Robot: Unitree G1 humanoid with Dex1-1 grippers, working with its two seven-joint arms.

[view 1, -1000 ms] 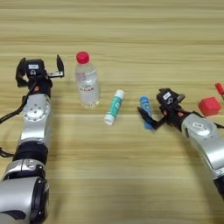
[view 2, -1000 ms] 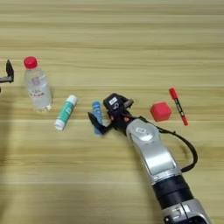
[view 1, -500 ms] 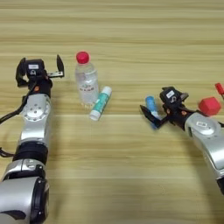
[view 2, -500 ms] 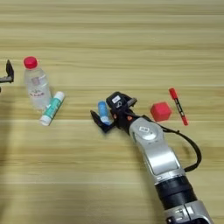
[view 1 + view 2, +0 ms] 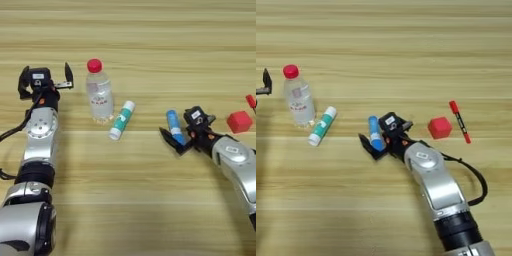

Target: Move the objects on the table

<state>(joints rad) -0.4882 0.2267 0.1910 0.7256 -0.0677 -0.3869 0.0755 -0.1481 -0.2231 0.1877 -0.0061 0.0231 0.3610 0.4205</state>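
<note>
The right gripper (image 5: 378,141) lies low on the table (image 5: 140,210), right of centre, its two black fingers spread wide around the lower end of the blue tube (image 5: 374,133). The tube lies flat between them, pointing toward the far edge; whether the fingers press on it cannot be told.

The left gripper (image 5: 45,82) is near the left edge, fingers apart and holding nothing, just left of the bottle (image 5: 98,91).

The bottle stands upright, red cap on top. The green-and-white tube (image 5: 122,119) lies tilted just to its right, its lower end near the bottle's base.

The red cube (image 5: 439,127) sits right of the blue tube, apart from it. The marker (image 5: 459,121) lies just right of the cube, toward the right edge.
</note>
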